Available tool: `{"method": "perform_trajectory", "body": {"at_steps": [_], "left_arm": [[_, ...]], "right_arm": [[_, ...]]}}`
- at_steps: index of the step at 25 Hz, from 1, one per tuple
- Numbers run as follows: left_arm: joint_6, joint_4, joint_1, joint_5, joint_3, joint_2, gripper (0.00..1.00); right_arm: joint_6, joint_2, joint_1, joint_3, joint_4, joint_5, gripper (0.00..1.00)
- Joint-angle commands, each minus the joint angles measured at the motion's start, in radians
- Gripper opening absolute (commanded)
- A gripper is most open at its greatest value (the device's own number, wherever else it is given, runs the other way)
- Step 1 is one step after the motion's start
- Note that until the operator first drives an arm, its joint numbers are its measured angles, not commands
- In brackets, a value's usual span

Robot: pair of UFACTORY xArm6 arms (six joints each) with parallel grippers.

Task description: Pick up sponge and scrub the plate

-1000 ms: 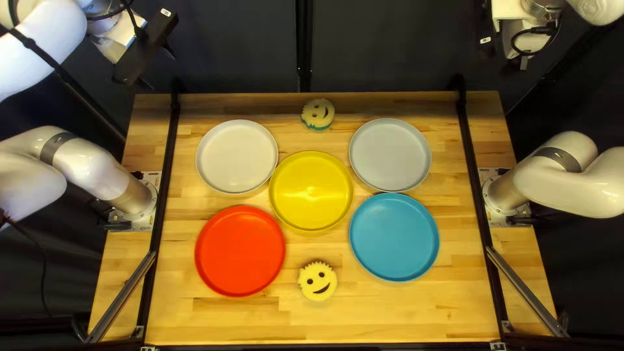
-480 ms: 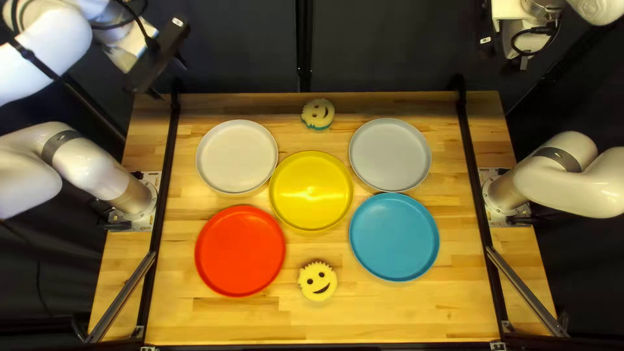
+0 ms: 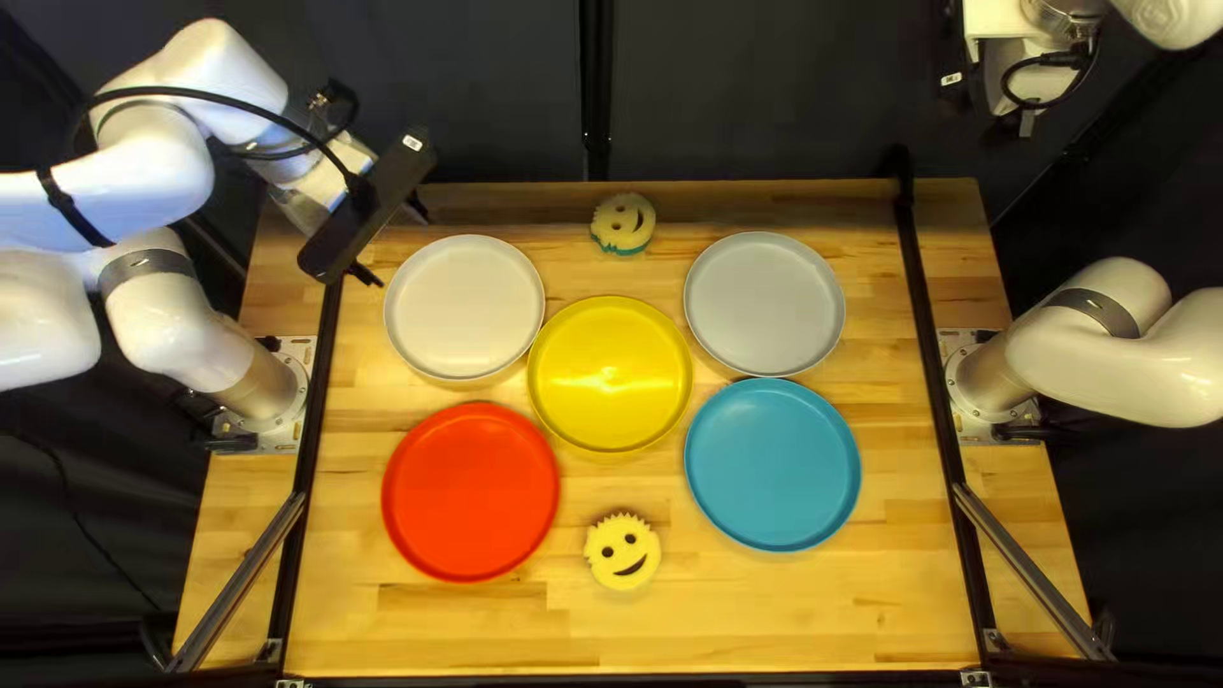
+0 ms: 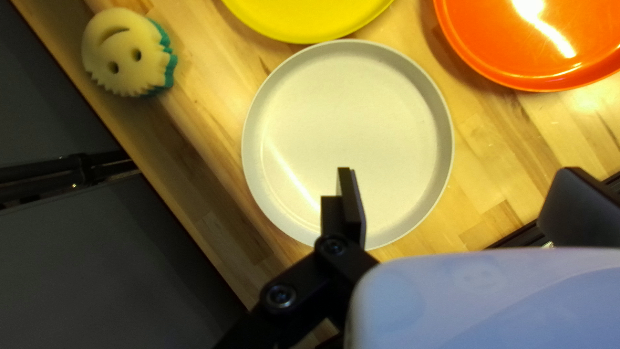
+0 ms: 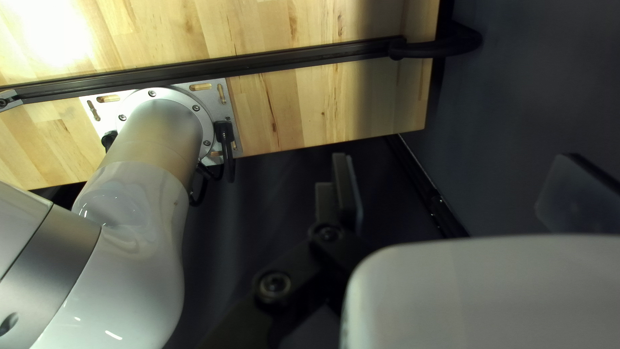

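Far out over the table's back left corner, my left gripper hangs beside the white plate. In the left wrist view the left gripper has its fingers wide apart, nothing between them, with the white plate below and ahead. One smiling sponge, cream over green, lies at the table's far edge; a yellow smiling sponge is near the front. Other plates are yellow, red, grey and blue. My right gripper, beyond the far right corner, shows open and empty in its wrist view.
Black rails run along the left and right sides of the table, inside the arm bases. The plates stand close together around the yellow one. A dark curtain hangs behind the far edge.
My left arm has swung toward the table, carrying its gripper right and nearer, from the dark area to beside the white plate. The right arm, plates and sponges have not moved.
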Motion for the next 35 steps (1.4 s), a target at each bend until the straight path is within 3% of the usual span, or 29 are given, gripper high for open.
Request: {"method": "perform_trajectory", "body": {"at_steps": [1,4,10,17,19,29,35], "left_arm": [[-0.028,-0.001,-0.029,-0.035,0.017,0.012,1.00],[-0.172,0.031,-0.190,-0.152,0.036,0.073,1.00],[-0.401,0.112,-0.446,-0.319,-0.009,0.223,1.00],[-0.706,0.312,-0.663,-0.487,-0.092,0.510,1.00],[-0.765,0.344,-0.695,-0.507,-0.106,0.554,1.00],[-0.772,0.344,-0.698,-0.516,-0.105,0.560,1.00],[-0.890,0.402,-0.798,-0.631,-0.214,0.769,1.00]], "right_arm": [[0.000,0.000,0.000,0.000,0.000,0.000,1.00],[0.000,0.000,0.000,0.000,0.000,0.000,1.00],[0.000,0.000,0.000,0.000,0.000,0.000,1.00],[0.000,0.000,0.000,0.000,0.000,0.000,1.00],[0.000,0.000,0.000,0.000,0.000,0.000,1.00],[0.000,0.000,0.000,0.000,0.000,0.000,1.00],[0.000,0.000,0.000,0.000,0.000,0.000,1.00]]}}
